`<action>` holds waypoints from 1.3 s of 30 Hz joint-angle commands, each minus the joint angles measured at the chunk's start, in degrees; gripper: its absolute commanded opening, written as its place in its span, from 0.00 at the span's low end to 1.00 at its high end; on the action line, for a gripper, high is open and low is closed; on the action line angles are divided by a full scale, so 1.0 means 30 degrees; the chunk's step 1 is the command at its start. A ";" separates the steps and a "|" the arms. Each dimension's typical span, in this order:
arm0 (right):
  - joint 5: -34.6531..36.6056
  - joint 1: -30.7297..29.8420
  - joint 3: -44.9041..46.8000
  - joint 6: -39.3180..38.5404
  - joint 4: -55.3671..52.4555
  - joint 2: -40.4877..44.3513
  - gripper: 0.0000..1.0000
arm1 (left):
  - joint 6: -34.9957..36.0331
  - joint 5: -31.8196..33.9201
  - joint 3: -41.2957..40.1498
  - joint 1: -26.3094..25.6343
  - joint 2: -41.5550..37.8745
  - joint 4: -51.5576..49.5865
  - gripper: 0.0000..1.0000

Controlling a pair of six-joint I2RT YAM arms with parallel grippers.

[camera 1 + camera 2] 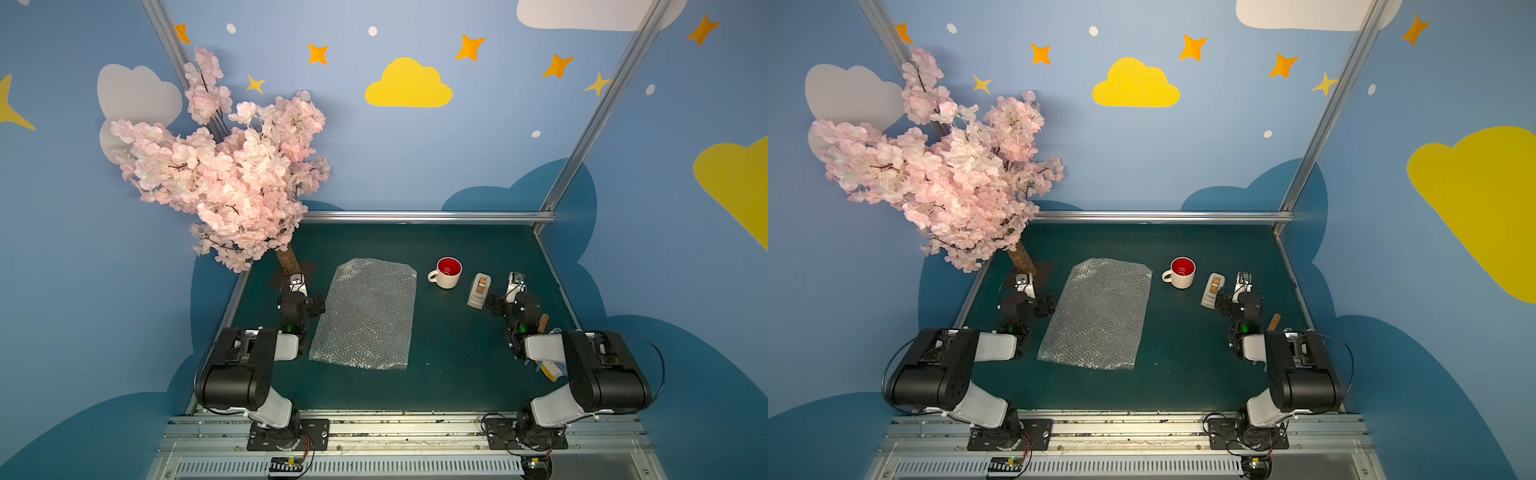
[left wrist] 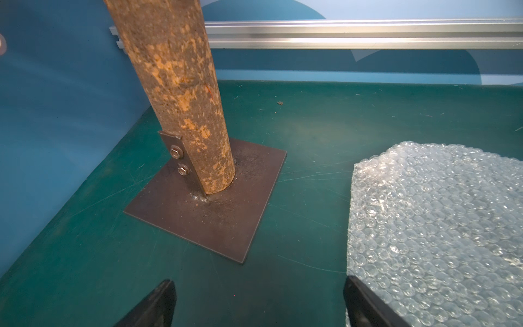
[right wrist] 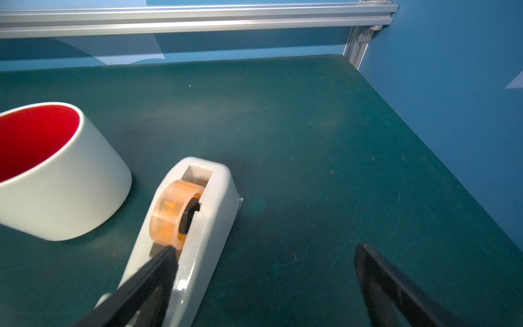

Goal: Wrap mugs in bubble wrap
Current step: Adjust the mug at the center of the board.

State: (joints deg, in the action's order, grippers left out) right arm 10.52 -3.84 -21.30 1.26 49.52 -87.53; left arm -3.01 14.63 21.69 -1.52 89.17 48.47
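Note:
The mug (image 1: 446,274) (image 1: 1181,274), cream-white outside and red inside, stands upright on the green table right of centre, handle pointing left. It also shows in the right wrist view as the mug (image 3: 56,181). The bubble wrap (image 1: 365,316) (image 1: 1098,316) lies flat in the middle. My left gripper (image 2: 259,283) is open over bare mat, just left of the bubble wrap (image 2: 438,226), one finger over the sheet's edge. My right gripper (image 3: 266,249) is open and holds nothing. It is to the right of the mug, one finger in front of the tape dispenser (image 3: 198,220).
The cream tape dispenser (image 1: 479,289) lies between the mug and my right gripper. A pink blossom tree (image 1: 224,174) overhangs the back left; its trunk (image 2: 175,85) stands on a metal plate (image 2: 209,203). An aluminium rail (image 1: 415,216) bounds the back. Small items (image 1: 552,365) lie under my right arm.

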 commanded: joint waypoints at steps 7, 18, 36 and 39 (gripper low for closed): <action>-0.0004 -0.0090 -0.0345 -0.0182 -0.0811 0.1091 0.98 | 0.0848 -0.0107 -0.0401 -0.0369 -0.1841 0.0078 0.94; 0.0846 0.0084 -0.3957 0.5654 -1.2709 0.7451 0.98 | -0.6483 0.4329 0.3911 -0.1223 -0.8176 -1.4387 0.94; -0.1468 -0.5026 -1.2702 1.3652 -2.5737 0.3188 0.87 | -1.0820 0.0029 0.4628 -0.5148 -0.9957 -2.1987 0.92; 0.0175 -0.6345 -1.5322 1.5210 -2.7405 0.0835 0.89 | -1.1232 -0.0237 0.4081 -0.4712 -0.9988 -2.2156 0.91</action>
State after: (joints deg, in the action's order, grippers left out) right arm 4.51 -20.88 -61.73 40.16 -25.63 -81.17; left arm -35.09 15.92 35.33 -16.58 59.70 -15.46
